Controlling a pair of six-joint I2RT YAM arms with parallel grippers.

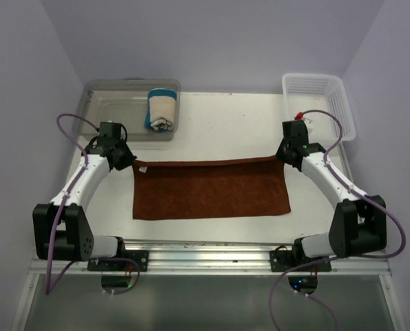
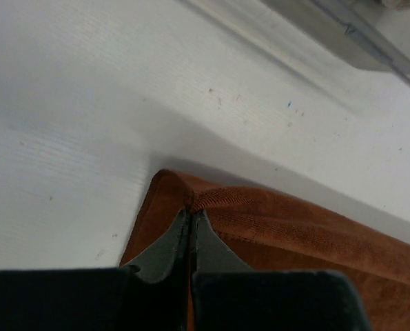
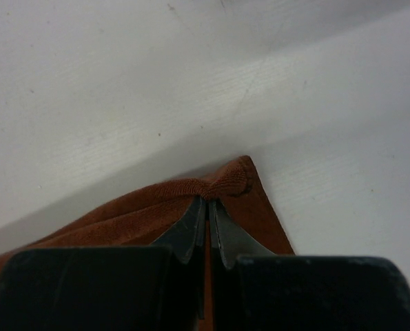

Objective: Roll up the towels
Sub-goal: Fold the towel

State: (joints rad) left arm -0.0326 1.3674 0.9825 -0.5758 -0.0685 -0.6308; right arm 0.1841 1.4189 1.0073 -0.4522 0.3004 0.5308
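Your left fingers (image 2: pixel 167 245) are pinched tight on the far-left corner of the rust-brown towel (image 1: pixel 211 189). Your right fingers (image 3: pixel 184 234) clamp its far-right corner, the cloth bunched at the tips. The towel's near part lies flat on the counter (image 1: pixel 225 124), its far edge lifted. The cream towel (image 1: pixel 162 109) sits bundled in the clear bin (image 1: pixel 115 110).

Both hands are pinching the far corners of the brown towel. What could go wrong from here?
The left hand and right hand each grip only the very corner of the brown towel, so a corner might slip free once they pull. The right hand's corner is bunched at the pinch, so the roll may start crooked.
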